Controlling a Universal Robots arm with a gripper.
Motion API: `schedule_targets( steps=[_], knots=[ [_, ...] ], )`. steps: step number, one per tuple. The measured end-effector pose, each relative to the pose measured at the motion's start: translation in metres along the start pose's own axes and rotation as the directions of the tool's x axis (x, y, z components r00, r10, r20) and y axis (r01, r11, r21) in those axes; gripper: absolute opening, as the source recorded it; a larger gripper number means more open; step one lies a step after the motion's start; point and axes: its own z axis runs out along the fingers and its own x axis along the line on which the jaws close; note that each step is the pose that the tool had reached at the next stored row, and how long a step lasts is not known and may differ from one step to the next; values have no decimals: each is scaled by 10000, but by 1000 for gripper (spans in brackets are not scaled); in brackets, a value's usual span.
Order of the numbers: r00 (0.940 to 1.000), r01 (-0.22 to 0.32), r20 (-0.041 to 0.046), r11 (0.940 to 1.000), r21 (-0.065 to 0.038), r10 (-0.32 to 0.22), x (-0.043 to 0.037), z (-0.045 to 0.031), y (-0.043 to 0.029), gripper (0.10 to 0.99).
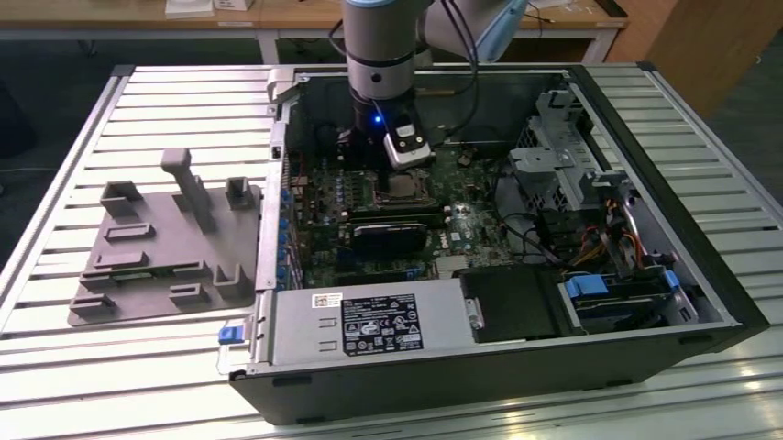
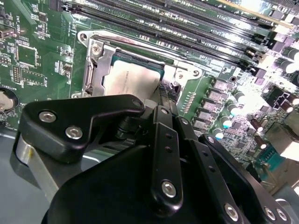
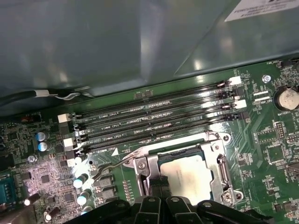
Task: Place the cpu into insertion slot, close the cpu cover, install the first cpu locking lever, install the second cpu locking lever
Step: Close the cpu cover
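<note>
The cpu (image 3: 189,176) lies seated in the insertion slot (image 3: 180,157), with the cpu cover (image 3: 219,165) flat around it. It is probably light, stiff and fragile underneath, so it is best gripped by opposite edges. The pincer (image 3: 159,184) hovers at the cover's edge, drawn together with nothing visibly held.

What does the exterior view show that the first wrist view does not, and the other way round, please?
The exterior view adds the open black computer case on a slatted metal table, a grey moulded fixture tray on the exterior view's left, and the grey robot arm. The first wrist view adds long black memory slots with white latches and a round silver coin battery. Both share the green motherboard and the small square cpu with a pale silvery metal top, lying in the metal-rimmed insertion slot, with the black gripper at its edge.
</note>
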Motion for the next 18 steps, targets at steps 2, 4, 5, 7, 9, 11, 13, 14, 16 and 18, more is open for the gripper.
schedule_targets(
  steps=[2, 4, 5, 7, 9, 11, 13, 14, 16, 18],
  knots=[
    [10000, 0, 0, 10000, -1, 0, -1, -18, 1, 106],
    [10000, 0, 1, 10000, -3, 0, -1, -25, 1, 106],
    [10000, 0, 2, 10000, -4, 0, -1, -25, 2, 106],
    [10000, 2, 1, 10000, -2, -2, -6, -26, 2, 106],
    [10000, 0, 0, 10000, -1, 0, -26, -25, 7, 106],
    [10000, 1, -1, 10000, -1, -1, -61, -23, 16, 106],
    [10000, 0, -4, 10000, -1, 0, -100, -20, 25, 106],
    [10000, -1, -6, 10000, 0, 1, -121, -19, 30, 106],
    [10000, -1, -11, 10000, 1, 1, -160, -17, 40, 106],
    [10000, 0, -14, 10000, 2, 0, -193, -15, 47, 106]
  ],
)
